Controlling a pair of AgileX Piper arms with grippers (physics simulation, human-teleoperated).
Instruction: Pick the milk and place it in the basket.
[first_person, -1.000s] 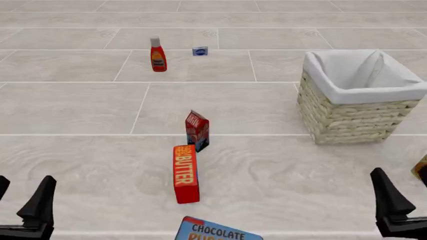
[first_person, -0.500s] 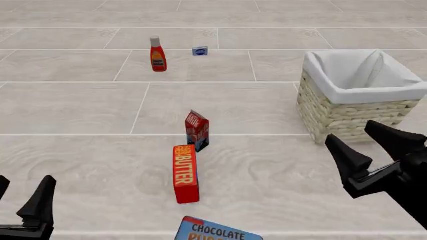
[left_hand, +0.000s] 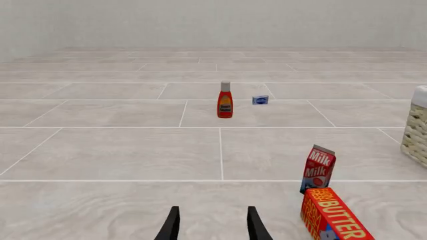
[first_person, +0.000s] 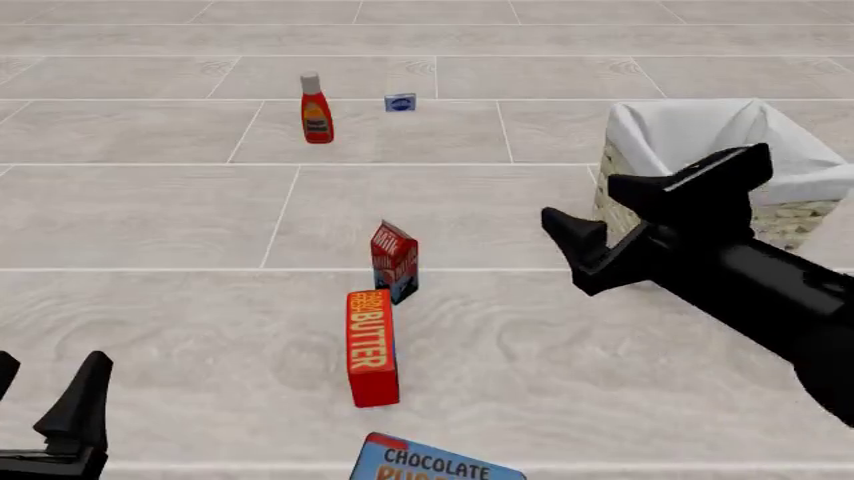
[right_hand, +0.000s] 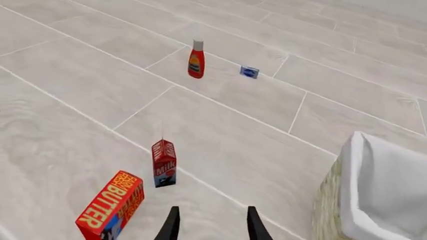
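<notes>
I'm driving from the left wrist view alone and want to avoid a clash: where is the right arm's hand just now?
Observer: The front view shows the right hand raised above the table, open, between the milk and the basket.
Operator: I only see an edge of the basket. Anything inside it?
Observer: The front and right wrist views show only the white cloth lining; its floor is hidden.
Operator: Anything nearer me than the butter?
Observer: Yes, a blue box lettered CHOCOLATE lies at the front view's near edge, just in front of the butter box.
</notes>
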